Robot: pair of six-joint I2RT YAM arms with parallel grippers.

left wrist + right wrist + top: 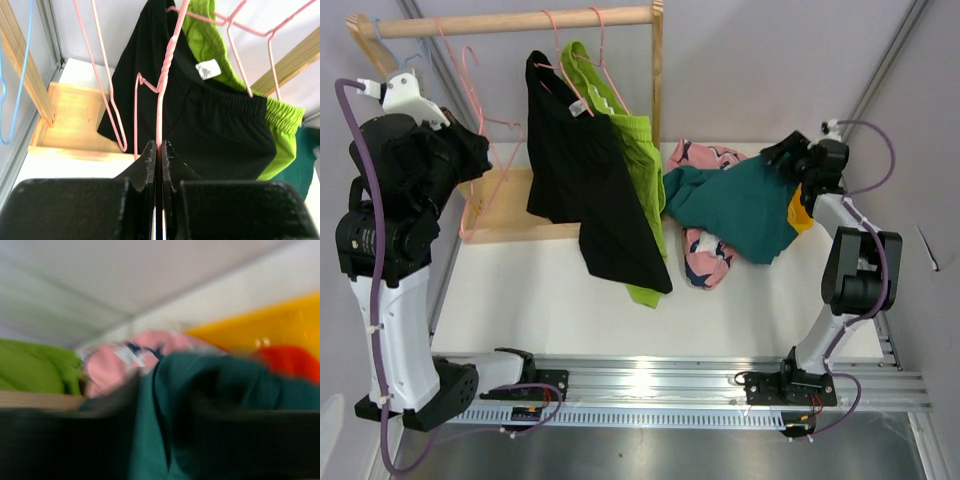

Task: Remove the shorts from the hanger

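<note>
From above, the wooden rack (520, 22) fills the far left of the worktop (520, 300), and bare room runs along the near edge and the middle. The black shorts (580, 180) hang from the rail, their long axis dropping toward the near right. The lime green shorts (635, 150) hang just behind them. The teal shorts (740, 205) lie crumpled at the right, over the pink shorts (705, 260). A yellow bin peeks out at the pile's right edge. The right claw (782, 153) sits at the pile's far corner; whether it is gripping cannot be told. The left claw (470, 140) is raised beside the rack.

At the left wrist, that claw is clenched on a pink hanger (167, 60), whose wire rises from the fingertips. The black waistband slopes down to the right.

The right wrist view is blurred, with teal cloth nearest.
</note>
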